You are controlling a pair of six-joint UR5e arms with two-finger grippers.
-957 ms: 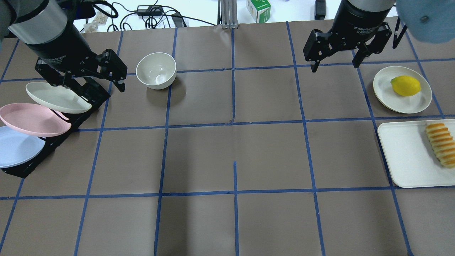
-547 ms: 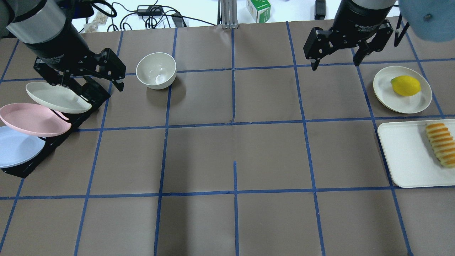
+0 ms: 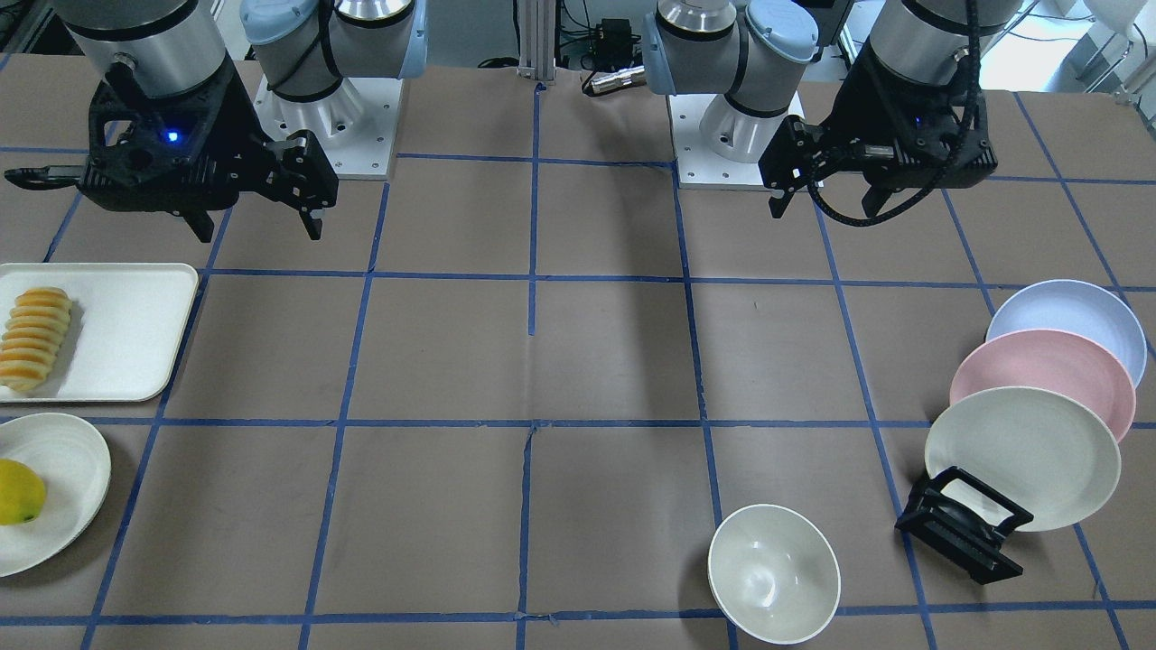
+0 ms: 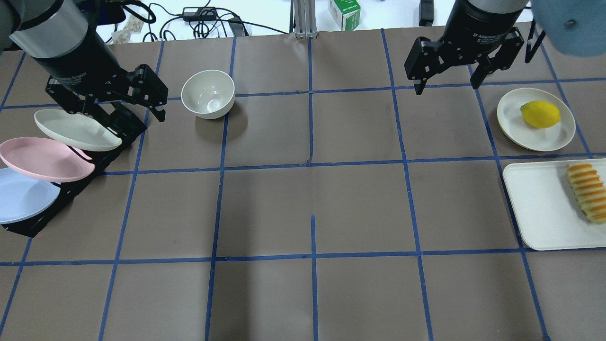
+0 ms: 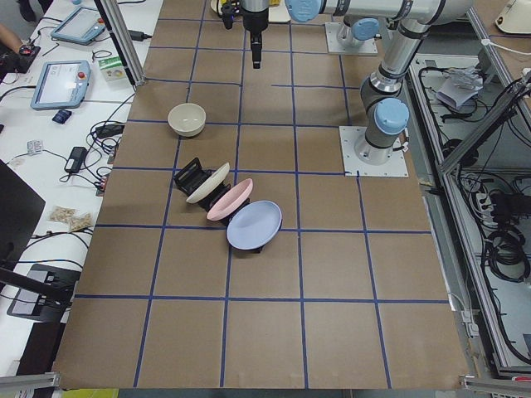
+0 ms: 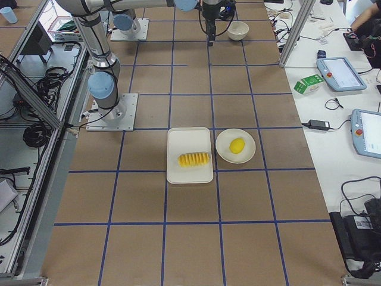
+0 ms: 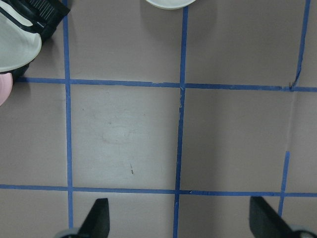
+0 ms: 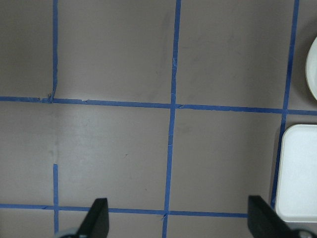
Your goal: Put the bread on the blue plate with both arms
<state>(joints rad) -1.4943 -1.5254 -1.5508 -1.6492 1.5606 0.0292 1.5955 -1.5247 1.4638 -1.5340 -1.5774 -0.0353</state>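
Brown tabletop (image 4: 312, 303), gridded with blue tape; all places given from the white bowl (image 4: 208, 93).

- Rack (image 3: 962, 528), black: just beside the bowl, to the robot's left. It holds three tilted plates in a row.
- Cream plate (image 4: 75, 129): rack slot nearest the bowl.
- Pink plate (image 4: 42, 158): middle slot.
- Blue plate (image 4: 21, 196): slot farthest from the bowl, empty.
- Tray (image 4: 535, 203), white: well apart from the bowl, at the robot's far right.
- Bread (image 4: 587, 192): lying on the tray, across its middle.
- Lemon (image 4: 540, 114): on a small plate (image 4: 513, 123) just beside the tray.
- Left end effector (image 3: 824, 209): raised near the bowl, fingers spread wide, empty.
- Right end effector (image 4: 446, 87): raised between bowl and small plate, released, empty.
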